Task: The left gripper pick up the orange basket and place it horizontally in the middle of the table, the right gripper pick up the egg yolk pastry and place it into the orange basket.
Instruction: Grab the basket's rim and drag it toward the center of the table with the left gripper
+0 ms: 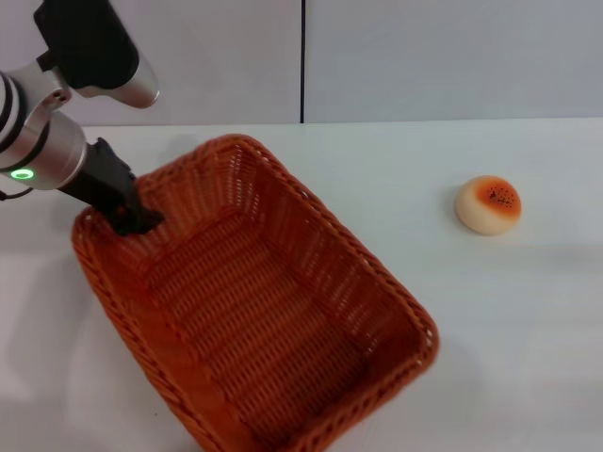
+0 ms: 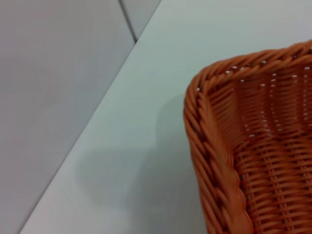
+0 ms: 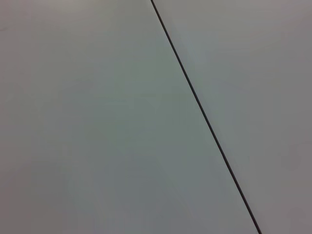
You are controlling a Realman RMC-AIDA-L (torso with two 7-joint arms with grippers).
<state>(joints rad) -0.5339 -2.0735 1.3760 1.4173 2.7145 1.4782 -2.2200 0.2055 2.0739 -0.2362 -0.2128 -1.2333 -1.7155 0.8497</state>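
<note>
Cut off and hidden — basket, left gripper, right arm.

The orange basket (image 1: 254, 311) runs past the near edge of the head view, so its near-left corner is lost; the left wrist view catches only one corner of its braided rim (image 2: 204, 146). The left gripper (image 1: 138, 218) reaches over the basket's far-left rim, its fingertips dark against the weave — perhaps closed on the rim, but it cannot be told. The right gripper appears nowhere, not even in its own wrist view.
</note>
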